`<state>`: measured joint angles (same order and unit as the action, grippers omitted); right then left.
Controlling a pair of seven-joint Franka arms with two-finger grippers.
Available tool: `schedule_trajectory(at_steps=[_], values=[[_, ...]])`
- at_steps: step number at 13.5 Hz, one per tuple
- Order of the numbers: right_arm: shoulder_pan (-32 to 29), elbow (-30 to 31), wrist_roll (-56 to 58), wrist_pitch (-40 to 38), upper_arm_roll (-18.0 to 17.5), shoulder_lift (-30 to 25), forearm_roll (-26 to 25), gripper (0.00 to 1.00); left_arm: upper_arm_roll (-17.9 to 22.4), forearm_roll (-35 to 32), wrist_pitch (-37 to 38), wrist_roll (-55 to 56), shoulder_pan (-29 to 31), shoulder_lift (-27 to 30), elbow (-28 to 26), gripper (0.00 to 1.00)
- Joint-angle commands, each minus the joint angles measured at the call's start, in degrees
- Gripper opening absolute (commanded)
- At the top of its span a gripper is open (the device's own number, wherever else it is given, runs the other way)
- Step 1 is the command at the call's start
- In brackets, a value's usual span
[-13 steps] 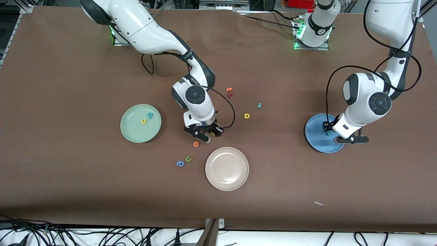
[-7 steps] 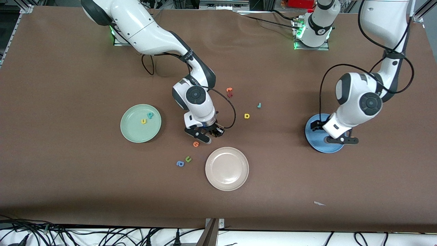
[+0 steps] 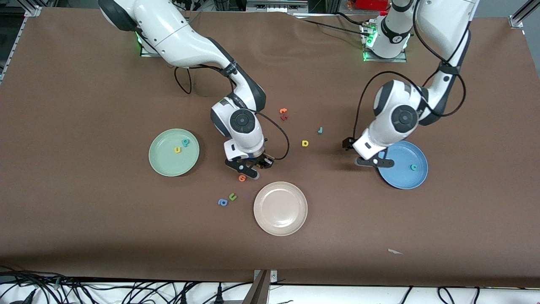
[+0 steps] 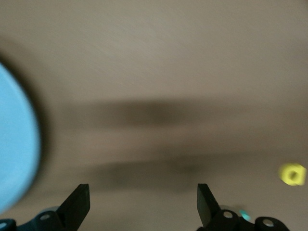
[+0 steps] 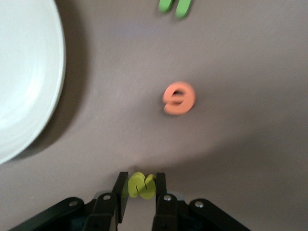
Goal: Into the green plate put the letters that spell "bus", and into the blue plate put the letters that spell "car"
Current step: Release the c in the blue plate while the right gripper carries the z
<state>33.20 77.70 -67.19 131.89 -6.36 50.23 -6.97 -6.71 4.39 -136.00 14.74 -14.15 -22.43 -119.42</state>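
My right gripper point(image 3: 255, 167) is low over the table's middle, shut on the yellow s point(image 5: 141, 185), which sits pinched between its fingers point(image 5: 120, 190). On the green plate point(image 3: 168, 164) lie the yellow u point(image 3: 177, 150) and the teal b point(image 3: 184, 142). A teal c point(image 3: 414, 167) rests in the blue plate point(image 3: 400, 176). My left gripper point(image 3: 361, 154) hangs open and empty over bare table beside that plate point(image 4: 14, 144). The yellow a point(image 3: 305, 143) and the teal r point(image 3: 320, 130) lie loose between the two arms.
An orange round letter point(image 3: 242, 178) lies just nearer the camera than my right gripper. An olive u point(image 3: 232, 196) and a blue a point(image 3: 222, 202) sit beside the beige-white plate point(image 3: 280, 208). Orange point(image 3: 283, 111) and dark red point(image 3: 284, 117) letters lie farther back.
My left gripper opened, left the teal c in the blue plate and swung off the plate toward the table's middle. My right gripper closed on the yellow s.
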Motion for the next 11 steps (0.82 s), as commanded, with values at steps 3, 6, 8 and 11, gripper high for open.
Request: schedule_trajectory(at_steps=[3, 6, 8, 11], values=[[-5.51, 1.66, 16.09, -15.67, -0.32, -8.99, 3.18, 0.09, -1.11, -2.71, -4.79, 12.65, -7.9, 2.48, -6.52, 0.95], [-11.47, 6.91, 28.48, -20.79, -0.23, -14.44, 3.45, 0.1, -1.37, -8.25, -5.24, 20.92, -10.63, 2.31, -7.58, 0.89], [-15.08, 14.63, 35.6, -20.54, 0.03, -19.35, 3.45, 0.1, -1.9, -8.26, -5.76, 21.55, -11.51, 2.04, -7.67, 0.83], [-17.82, 24.14, 45.2, -18.35, 3.27, -23.94, 3.45, 0.1, -1.9, -8.26, -8.31, 21.64, -11.6, 0.38, -7.24, 0.79]])
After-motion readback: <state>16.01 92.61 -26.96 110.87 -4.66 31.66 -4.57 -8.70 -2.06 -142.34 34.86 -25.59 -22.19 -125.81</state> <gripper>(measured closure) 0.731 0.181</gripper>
